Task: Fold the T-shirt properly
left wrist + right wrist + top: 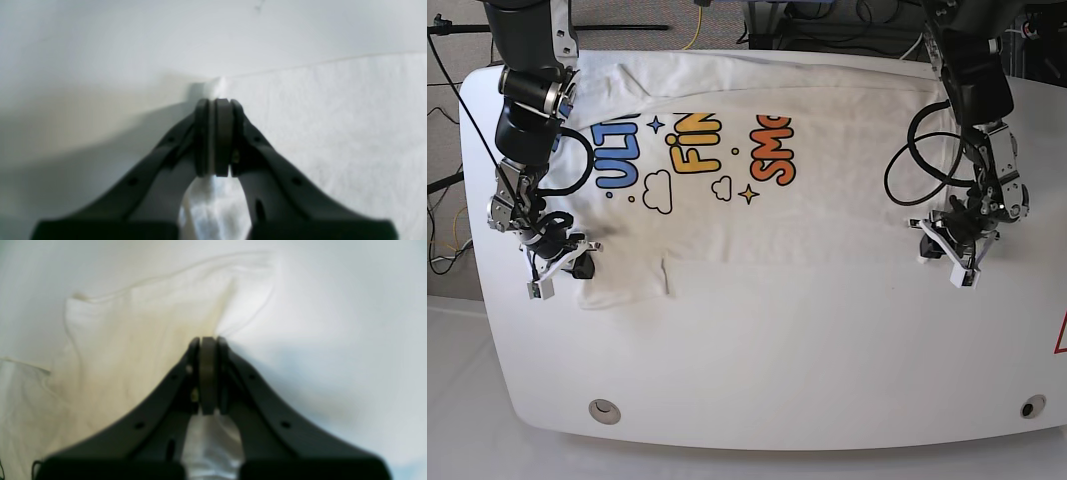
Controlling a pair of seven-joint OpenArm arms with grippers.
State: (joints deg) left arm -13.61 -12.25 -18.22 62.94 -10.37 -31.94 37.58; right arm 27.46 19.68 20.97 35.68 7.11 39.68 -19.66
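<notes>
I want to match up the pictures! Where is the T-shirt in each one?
Left wrist: the T-shirt fills the right side, its corner pinched in the left gripper.
Right wrist: the cloth lies on the left, bunched at the right gripper.
Base: it spreads across the far half of the white table.
Shared landmark: the pinched cloth at each gripper.

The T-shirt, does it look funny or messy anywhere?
A little. The T-shirt lies mostly flat on the table, but the sleeve near the right gripper is bunched, with a rumpled edge. Both grippers pinch cloth. No tears or stains show.
</notes>
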